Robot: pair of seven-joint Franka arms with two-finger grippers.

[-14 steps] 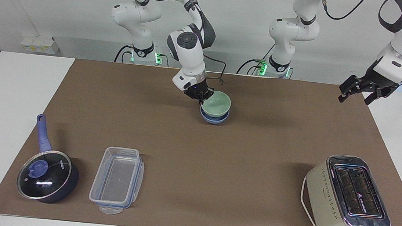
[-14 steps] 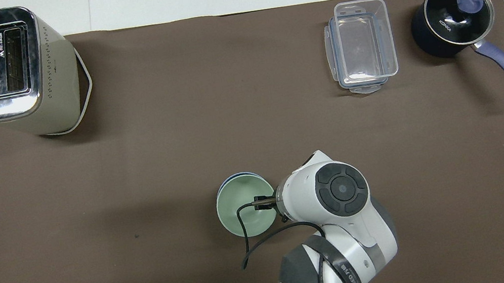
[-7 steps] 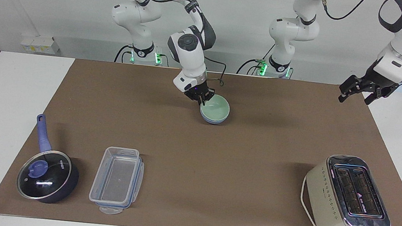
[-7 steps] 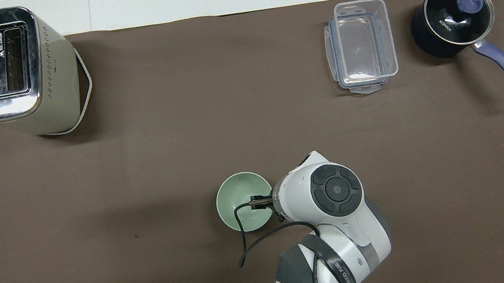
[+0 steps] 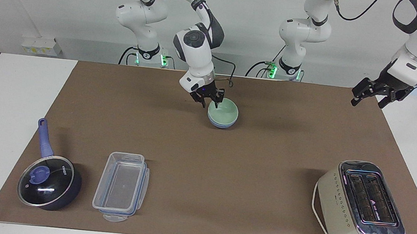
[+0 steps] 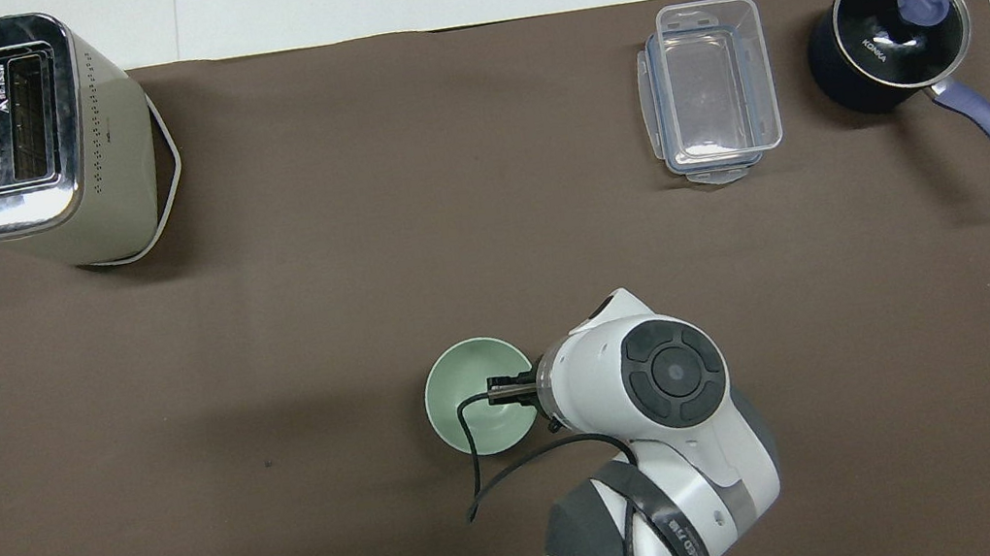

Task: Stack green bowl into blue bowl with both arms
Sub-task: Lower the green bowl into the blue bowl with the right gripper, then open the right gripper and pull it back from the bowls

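I am lifting the right gripper (image 5: 210, 102), fingers spread, straight off the green bowl (image 5: 224, 112) nested in the blue bowl (image 5: 222, 124), avoiding nudging the rim.

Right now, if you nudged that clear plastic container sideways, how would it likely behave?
The clear plastic container looks thin-walled and empty, so probably light and likely to slide on the brown mat rather than tip, as it sits low and flat. Its open side clips may flap or catch, and the walls may flex slightly under a pinch.

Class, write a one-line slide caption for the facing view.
Green bowl nested in blue bowl; right gripper open at its rim, left gripper waiting open.
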